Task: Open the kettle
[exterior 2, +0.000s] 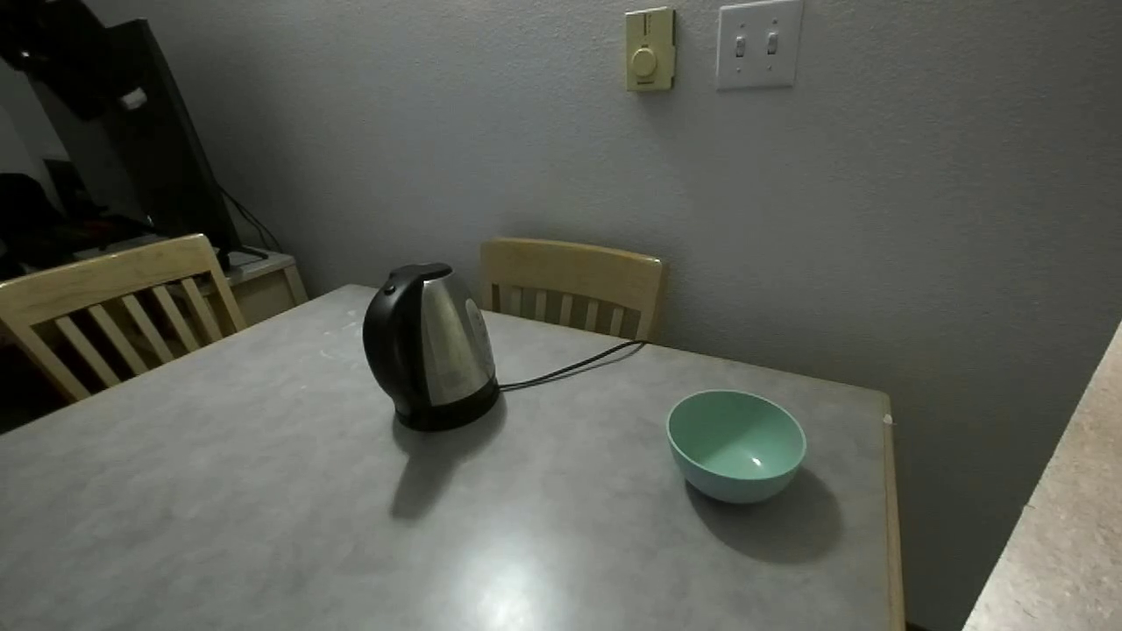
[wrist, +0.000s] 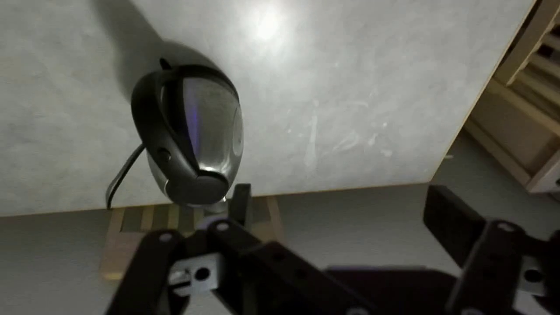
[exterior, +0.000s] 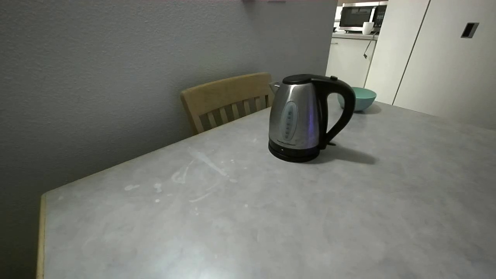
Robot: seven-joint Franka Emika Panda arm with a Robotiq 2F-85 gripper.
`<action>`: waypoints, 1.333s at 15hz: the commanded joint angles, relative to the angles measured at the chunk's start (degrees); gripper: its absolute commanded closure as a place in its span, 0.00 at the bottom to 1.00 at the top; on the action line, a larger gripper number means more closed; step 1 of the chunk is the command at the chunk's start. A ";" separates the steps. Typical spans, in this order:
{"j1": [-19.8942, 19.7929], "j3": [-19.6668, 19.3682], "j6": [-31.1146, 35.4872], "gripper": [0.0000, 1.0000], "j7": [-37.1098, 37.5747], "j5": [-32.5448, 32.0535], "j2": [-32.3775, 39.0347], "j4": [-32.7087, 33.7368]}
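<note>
The kettle [exterior: 294,116] is brushed steel with a black lid, a black looped handle and a black base. It stands upright on the grey table, and its lid is shut. It also shows in an exterior view [exterior 2: 456,346] with the handle facing the camera. In the wrist view the kettle [wrist: 214,118] is left of centre, seen from above. My gripper [wrist: 339,201] is open and empty. Its left finger appears beside the kettle's lid and spout, and its right finger is far to the right. I cannot see the gripper in the first exterior view, but it shows at the top left corner of the second.
A green bowl [exterior 2: 736,447] stands on the table [exterior 2: 263,491], apart from the kettle. A black cord [exterior 2: 574,368] runs from the kettle's base to the table's edge by the wall. A wooden chair [exterior: 228,93] stands behind the kettle. Another chair [exterior 2: 114,298] stands at the table's end.
</note>
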 commanded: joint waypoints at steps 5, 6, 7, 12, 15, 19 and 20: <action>-16.62 9.80 21.86 0.00 20.96 -22.96 11.67 2.03; -19.64 11.76 20.49 0.00 25.89 -27.97 12.74 2.81; -21.79 13.25 18.73 0.00 30.42 -32.31 13.58 3.64; -20.17 11.20 19.97 0.00 32.79 -34.74 13.75 2.81; -18.89 10.19 13.25 0.00 30.83 -31.07 14.46 4.95; -14.85 6.71 0.20 0.00 25.58 -22.60 15.66 8.60; -13.94 5.92 -1.24 0.00 23.87 -20.67 15.80 9.34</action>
